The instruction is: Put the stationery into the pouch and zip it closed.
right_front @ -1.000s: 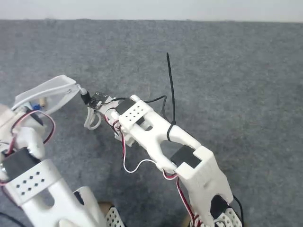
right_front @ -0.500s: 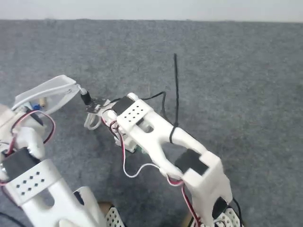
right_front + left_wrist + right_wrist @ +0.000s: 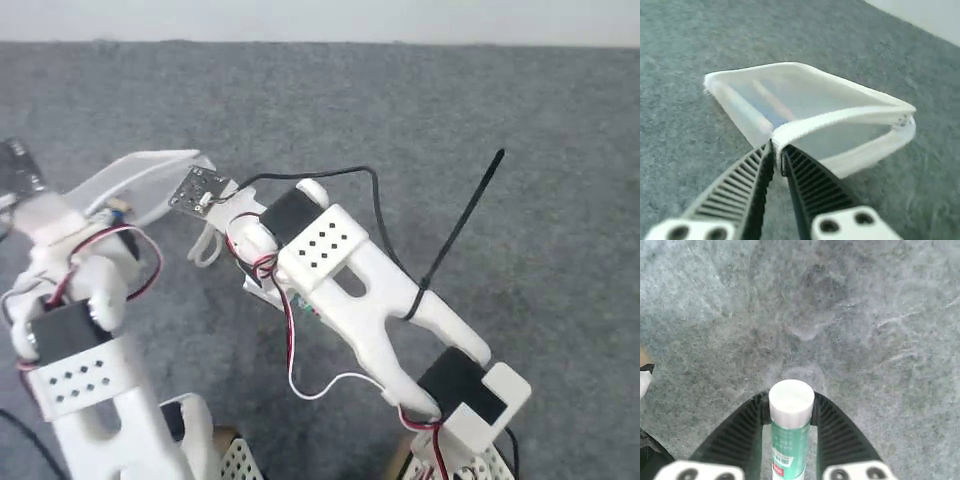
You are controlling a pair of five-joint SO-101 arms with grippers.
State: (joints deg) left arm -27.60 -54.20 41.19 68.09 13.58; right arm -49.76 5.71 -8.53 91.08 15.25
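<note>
A translucent white pouch (image 3: pixel 805 107) hangs above the grey carpet, with blue and pale stationery showing dimly through its wall. My left gripper (image 3: pixel 776 147) is shut on the pouch's zipper edge, and the zipper pull (image 3: pixel 901 120) sits at the far corner. In the high view the pouch (image 3: pixel 145 180) is at the upper left, above the left arm (image 3: pixel 75 330). My right gripper (image 3: pixel 790 405) is shut on a green glue stick (image 3: pixel 788 450) with a white cap, held over bare carpet. The right arm (image 3: pixel 350 280) crosses the middle, its wrist close beside the pouch.
Grey carpet (image 3: pixel 500 100) covers the whole table. A black cable tie (image 3: pixel 465 220) sticks up from the right arm, and red and white wires (image 3: pixel 295 360) loop below it. A pale wall runs along the far edge.
The left arm has carried the pouch to the right. The right arm has swung its elbow lower and to the right, its wrist staying near the pouch.
</note>
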